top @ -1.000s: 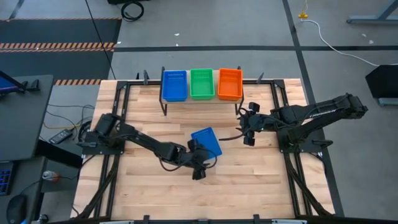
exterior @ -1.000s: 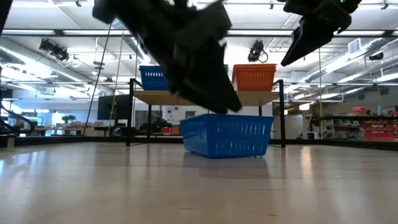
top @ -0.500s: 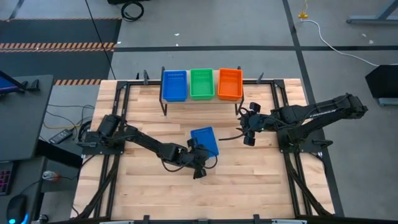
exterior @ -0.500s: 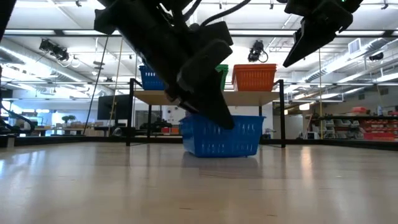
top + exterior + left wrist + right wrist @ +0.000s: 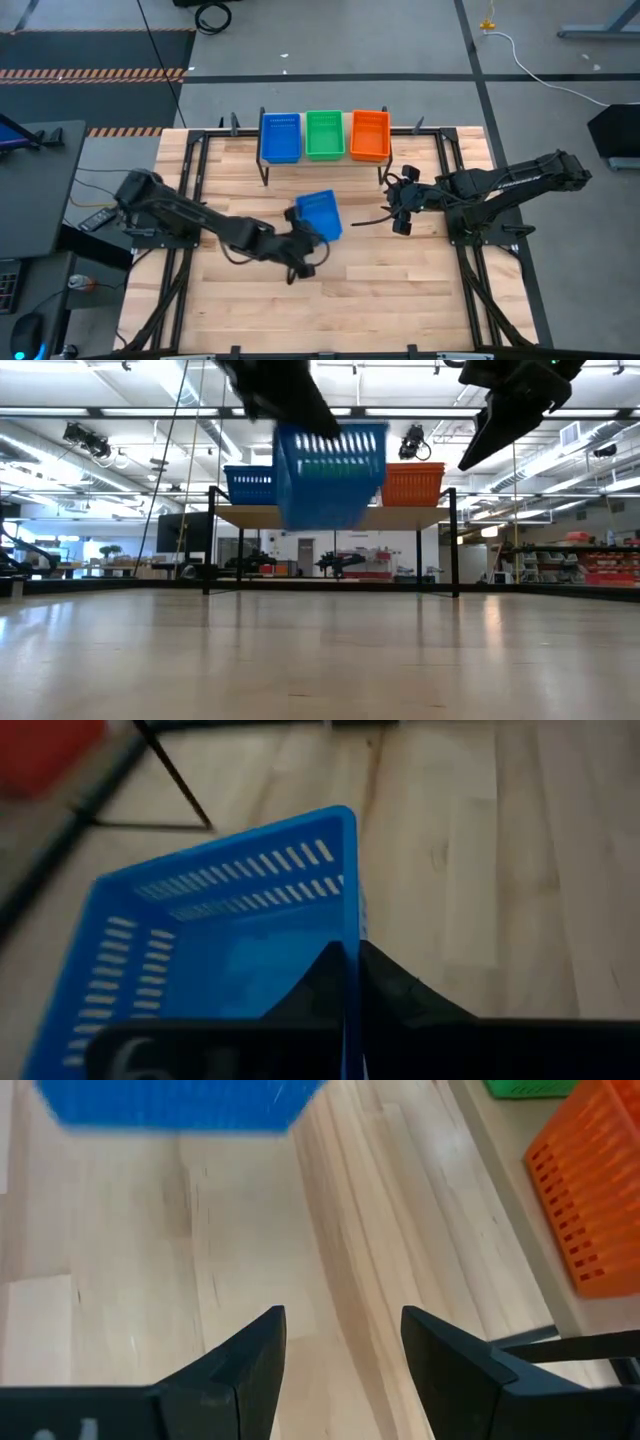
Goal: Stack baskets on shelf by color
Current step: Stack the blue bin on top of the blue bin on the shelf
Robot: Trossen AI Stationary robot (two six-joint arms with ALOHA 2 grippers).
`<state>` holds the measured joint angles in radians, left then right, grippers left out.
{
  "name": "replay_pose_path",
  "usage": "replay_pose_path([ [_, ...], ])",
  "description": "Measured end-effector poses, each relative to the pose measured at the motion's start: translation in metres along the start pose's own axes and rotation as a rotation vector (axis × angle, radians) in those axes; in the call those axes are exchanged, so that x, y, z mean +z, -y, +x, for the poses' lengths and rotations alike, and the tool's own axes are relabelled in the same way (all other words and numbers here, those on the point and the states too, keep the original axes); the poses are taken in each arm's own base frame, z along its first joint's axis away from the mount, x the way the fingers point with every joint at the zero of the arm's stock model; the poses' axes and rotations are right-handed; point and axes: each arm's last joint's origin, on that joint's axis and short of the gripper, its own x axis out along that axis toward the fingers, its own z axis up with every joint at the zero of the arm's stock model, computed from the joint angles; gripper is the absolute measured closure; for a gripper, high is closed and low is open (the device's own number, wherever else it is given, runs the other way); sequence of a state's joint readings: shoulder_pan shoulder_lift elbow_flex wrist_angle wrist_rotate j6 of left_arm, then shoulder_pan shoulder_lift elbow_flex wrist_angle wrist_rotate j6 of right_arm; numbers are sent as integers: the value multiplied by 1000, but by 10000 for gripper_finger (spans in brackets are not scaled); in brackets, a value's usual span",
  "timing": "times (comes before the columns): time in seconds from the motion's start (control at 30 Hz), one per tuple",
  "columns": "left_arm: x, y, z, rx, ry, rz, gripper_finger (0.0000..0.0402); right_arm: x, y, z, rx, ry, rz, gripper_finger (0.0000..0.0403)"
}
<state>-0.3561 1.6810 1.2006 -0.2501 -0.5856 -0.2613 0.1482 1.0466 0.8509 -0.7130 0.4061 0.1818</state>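
My left claw point(image 5: 350, 982) grips a blue basket point(image 5: 319, 214) aloft above the table point(image 5: 400, 290); my right claw point(image 5: 343, 1342) hangs wide.

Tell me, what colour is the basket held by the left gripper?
Blue. The basket shows best in the left wrist view, clamped by the left gripper.

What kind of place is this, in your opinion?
Probably a robotics lab or workshop in a large industrial hall. The low view shows a high ceiling with strip lights and storage shelving behind the wooden table. Cables lie on the grey concrete floor.
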Motion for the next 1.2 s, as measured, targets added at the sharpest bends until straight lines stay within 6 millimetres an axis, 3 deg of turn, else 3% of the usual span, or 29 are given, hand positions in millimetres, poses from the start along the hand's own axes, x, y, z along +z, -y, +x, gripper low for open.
replay_pose_path([
  [0.33, 25, -40, -69, 81, 76, 140, 388, 2, 0, 0, 3, 19, 8, 197],
  [0.67, 34, -85, -111, 206, 99, 281, 387, 5, -1, 0, 8, 44, 19, 197],
  [0.93, 36, -130, -127, 214, 74, 348, 387, 8, -1, 0, 13, 78, 24, 197],
  [1.2, 34, -172, -112, 215, -28, 442, 386, 14, -2, -1, 20, 136, 15, 197],
])
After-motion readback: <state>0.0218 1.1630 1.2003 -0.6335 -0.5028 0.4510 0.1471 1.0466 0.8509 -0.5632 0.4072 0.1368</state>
